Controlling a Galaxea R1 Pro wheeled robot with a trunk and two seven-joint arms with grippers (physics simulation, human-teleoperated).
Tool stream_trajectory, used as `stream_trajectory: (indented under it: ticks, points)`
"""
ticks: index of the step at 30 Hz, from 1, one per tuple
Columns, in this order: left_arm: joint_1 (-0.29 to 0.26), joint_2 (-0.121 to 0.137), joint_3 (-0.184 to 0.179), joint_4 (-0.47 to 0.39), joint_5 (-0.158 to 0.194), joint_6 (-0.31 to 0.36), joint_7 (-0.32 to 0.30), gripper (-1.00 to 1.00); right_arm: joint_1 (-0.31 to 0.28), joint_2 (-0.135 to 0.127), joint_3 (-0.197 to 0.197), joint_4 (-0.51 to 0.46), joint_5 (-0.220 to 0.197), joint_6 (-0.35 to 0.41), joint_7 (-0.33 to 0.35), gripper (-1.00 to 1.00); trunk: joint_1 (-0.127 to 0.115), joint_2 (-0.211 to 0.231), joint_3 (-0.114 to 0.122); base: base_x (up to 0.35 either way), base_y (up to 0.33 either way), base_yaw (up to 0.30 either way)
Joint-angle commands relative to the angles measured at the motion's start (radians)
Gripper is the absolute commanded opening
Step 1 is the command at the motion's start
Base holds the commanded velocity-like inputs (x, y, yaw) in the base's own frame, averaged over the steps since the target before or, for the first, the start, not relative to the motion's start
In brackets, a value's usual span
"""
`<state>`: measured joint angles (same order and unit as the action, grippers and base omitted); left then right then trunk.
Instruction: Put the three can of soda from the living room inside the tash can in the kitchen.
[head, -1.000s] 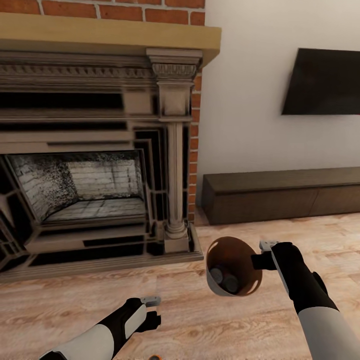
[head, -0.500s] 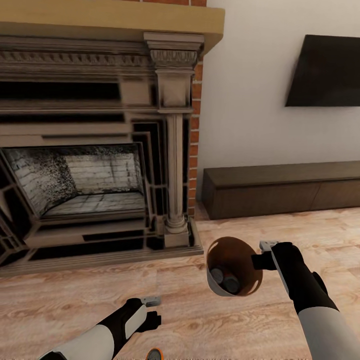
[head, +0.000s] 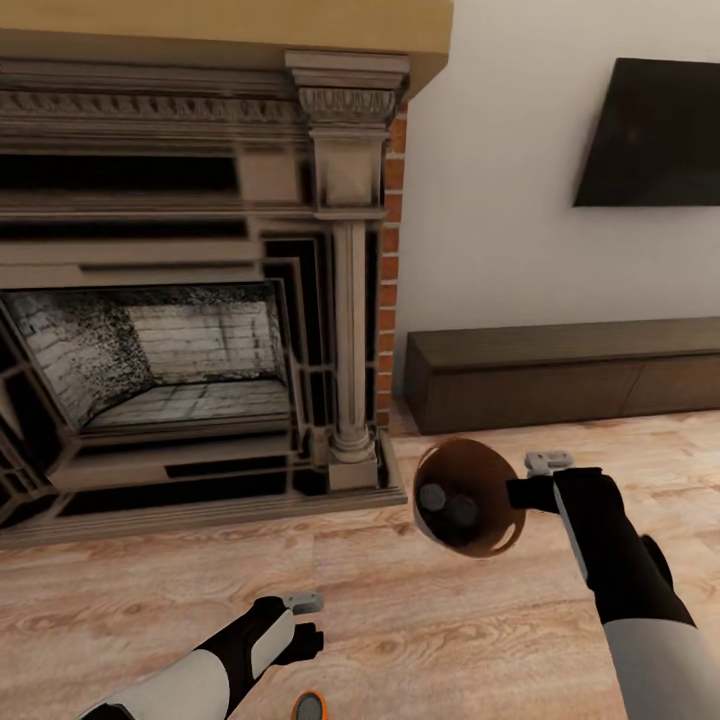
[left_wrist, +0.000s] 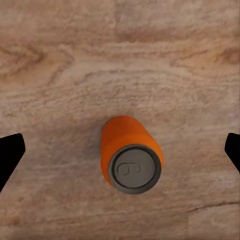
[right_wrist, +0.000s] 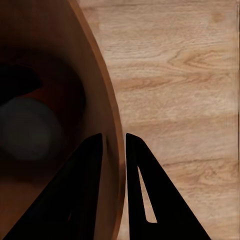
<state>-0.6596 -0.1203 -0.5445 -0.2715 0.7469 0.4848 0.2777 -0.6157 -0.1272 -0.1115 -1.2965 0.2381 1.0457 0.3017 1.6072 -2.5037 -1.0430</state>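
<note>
Pinching the rim of the tapered brown bin (head: 468, 497) in the right claw (head: 518, 492), two grey-topped cans inside. Spread wide above the third orange can (left_wrist: 131, 158) on the wood floor (head: 420, 620), left claw (head: 303, 618). Light, stiff, slick: grip mid-body.

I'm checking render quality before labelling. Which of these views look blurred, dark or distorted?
Head view: the fireplace looks smeared and warped. Right wrist view: the bin interior is dark, the can inside a blurry grey blob. Left wrist view: the soda can on the floor is sharp and evenly lit.
</note>
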Motion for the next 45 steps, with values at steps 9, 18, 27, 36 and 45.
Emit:
stream_trajectory:
  ticks: [9, 18, 27, 36, 45]
  points:
    - [0.016, 0.001, 0.000, 0.000, 0.000, 0.001, -0.002, 1.00, 0.005, 0.008, -0.012, -0.038, -0.012, 0.001, 0.005, -1.00, 0.002, -0.001, -0.019, 0.000, 0.000, 0.000]
    - [0.019, -0.002, -0.001, -0.001, -0.001, -0.002, -0.025, 1.00, 0.005, 0.009, -0.013, -0.041, -0.012, 0.001, 0.005, -1.00, 0.004, -0.002, -0.039, 0.000, 0.000, 0.000]
    - [0.020, -0.005, -0.007, -0.001, 0.000, -0.041, -0.029, 1.00, 0.005, 0.009, -0.012, -0.041, -0.011, 0.001, 0.005, -1.00, 0.005, -0.003, -0.042, 0.000, 0.000, 0.000]
    - [0.020, -0.004, -0.008, -0.002, -0.001, -0.044, -0.067, 1.00, 0.006, 0.009, -0.012, -0.041, -0.011, 0.001, 0.005, -1.00, 0.009, -0.005, -0.077, 0.000, 0.000, 0.000]
    - [0.020, -0.001, -0.008, -0.004, -0.003, -0.046, -0.073, 1.00, 0.007, 0.009, -0.011, -0.041, -0.011, 0.001, 0.005, -1.00, 0.009, -0.005, -0.077, 0.000, 0.000, 0.000]
